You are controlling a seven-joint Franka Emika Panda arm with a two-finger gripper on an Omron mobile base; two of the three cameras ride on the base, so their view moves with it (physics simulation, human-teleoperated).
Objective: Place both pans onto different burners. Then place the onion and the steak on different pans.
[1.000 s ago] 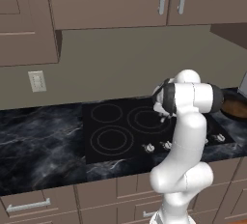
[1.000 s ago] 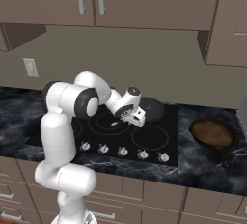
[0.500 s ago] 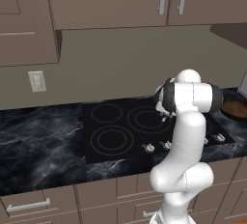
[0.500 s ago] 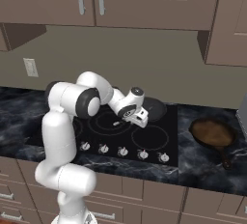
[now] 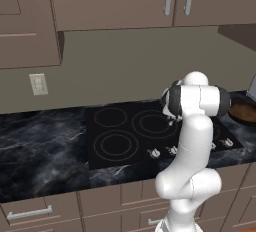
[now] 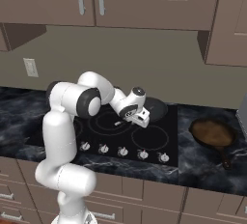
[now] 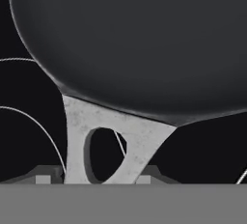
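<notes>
The robot's gripper [image 6: 141, 117] hangs low over the black glass cooktop [image 6: 159, 143], its 2 dark fingertips [image 7: 44, 175] set on either side of the silver handle [image 7: 108, 138] of the dark grey-black pan [image 7: 144, 39], clamped on it. From the hand camera, the handle forks where it meets the pan's round body, and the thin grey rings of a burner [image 7: 29, 117] curve beneath. From the right base camera, the dark grey-black pan [image 6: 153, 108] lies just beyond the gripper, over the rear right part of the cooktop. Other ringed burners [image 5: 116, 143] mark the glass to the left, with a row of small silver knobs [image 6: 123, 151] along its front edge. The brown pan [image 6: 213, 133] sits well apart on the dark marble counter [image 6: 202, 162] to the right of the cooktop, handle pointing forward. Brown cabinets [image 6: 144, 1] hang above a plain wall carrying a white outlet [image 5: 38, 84].
</notes>
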